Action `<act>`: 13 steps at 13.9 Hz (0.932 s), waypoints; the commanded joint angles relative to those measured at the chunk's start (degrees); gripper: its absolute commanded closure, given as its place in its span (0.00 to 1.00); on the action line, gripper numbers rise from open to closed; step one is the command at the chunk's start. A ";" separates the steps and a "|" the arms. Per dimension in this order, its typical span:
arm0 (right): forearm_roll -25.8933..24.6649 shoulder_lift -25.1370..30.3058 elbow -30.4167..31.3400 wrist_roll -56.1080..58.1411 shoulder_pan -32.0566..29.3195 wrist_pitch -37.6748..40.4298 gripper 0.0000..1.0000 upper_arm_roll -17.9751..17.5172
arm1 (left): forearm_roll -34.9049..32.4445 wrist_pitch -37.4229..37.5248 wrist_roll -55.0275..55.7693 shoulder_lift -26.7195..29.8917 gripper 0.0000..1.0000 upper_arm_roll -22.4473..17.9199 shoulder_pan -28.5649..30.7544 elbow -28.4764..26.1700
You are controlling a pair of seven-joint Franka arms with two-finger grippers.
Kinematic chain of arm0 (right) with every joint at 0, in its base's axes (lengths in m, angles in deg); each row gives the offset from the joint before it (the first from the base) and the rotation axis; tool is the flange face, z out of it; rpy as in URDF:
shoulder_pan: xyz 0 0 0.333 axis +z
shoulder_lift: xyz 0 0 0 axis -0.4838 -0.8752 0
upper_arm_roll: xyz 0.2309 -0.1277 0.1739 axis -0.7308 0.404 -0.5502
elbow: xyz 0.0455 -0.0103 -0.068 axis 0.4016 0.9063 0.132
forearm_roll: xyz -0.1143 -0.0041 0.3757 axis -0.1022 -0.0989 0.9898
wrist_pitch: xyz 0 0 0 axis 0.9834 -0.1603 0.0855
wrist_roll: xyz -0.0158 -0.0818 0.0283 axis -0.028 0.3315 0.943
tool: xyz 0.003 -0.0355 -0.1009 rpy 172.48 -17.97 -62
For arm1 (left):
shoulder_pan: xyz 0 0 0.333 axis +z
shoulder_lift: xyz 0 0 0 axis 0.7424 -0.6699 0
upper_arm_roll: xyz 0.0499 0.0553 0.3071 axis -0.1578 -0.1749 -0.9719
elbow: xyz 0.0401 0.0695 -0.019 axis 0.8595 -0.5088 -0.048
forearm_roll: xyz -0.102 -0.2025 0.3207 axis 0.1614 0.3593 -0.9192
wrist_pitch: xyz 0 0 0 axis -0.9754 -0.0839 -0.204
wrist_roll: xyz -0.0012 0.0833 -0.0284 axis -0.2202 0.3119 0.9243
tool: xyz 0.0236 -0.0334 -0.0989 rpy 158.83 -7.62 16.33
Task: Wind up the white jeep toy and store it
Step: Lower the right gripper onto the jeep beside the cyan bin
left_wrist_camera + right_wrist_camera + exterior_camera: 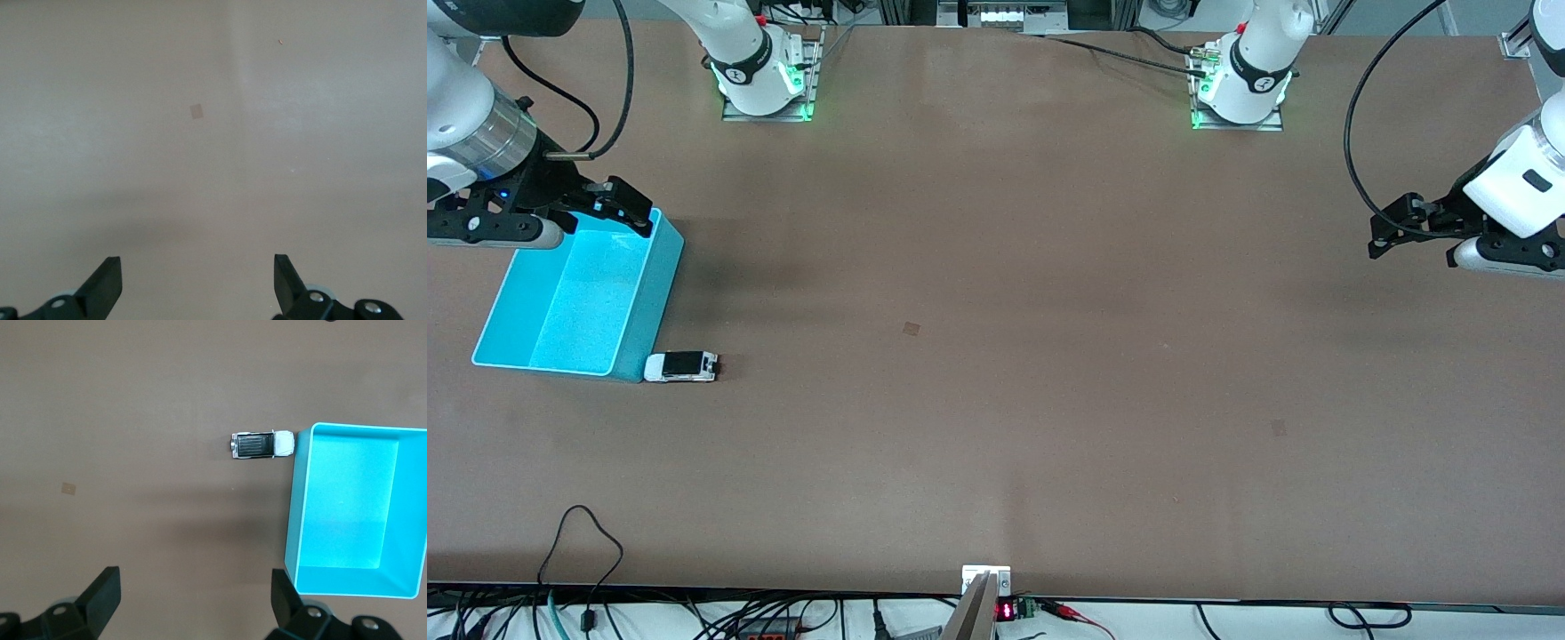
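Right hand [624,206] open over cyan bin [640,307]; white jeep toy [681,366] beside it.

The small display [1005,611] at the table edge shows red digits, seemingly illegible.

The right gripper [618,206] covers the cyan bin [640,307]'s corner farthest from the white jeep toy [681,366], the left gripper [1396,229] is cut by the frame edge, and both wrist views crop their fingers.
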 commanded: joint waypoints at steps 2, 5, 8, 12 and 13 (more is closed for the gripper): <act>-0.62 -3.15 -0.21 7.56 -0.56 3.35 0.00 -0.22 | -1.12 -0.77 -1.42 1.32 0.00 -0.12 -0.36 -1.36; -0.71 -5.25 -0.03 29.42 -1.35 3.45 0.00 -0.22 | -1.12 -0.07 -1.24 1.32 0.00 -0.03 -0.36 -1.27; -0.71 -10.17 -0.12 50.69 -3.46 0.57 0.00 -0.22 | -1.12 0.37 -1.24 1.23 0.00 -0.03 -0.02 -1.27; -0.71 -18.07 -0.03 80.41 -5.75 -8.83 0.00 -0.22 | -1.03 1.51 -0.71 0.61 0.00 -0.20 0.08 -0.31; -0.71 -19.92 -0.03 85.00 -6.10 -10.16 0.00 -0.22 | -1.12 1.69 -0.71 0.61 0.00 -0.20 0.08 -0.31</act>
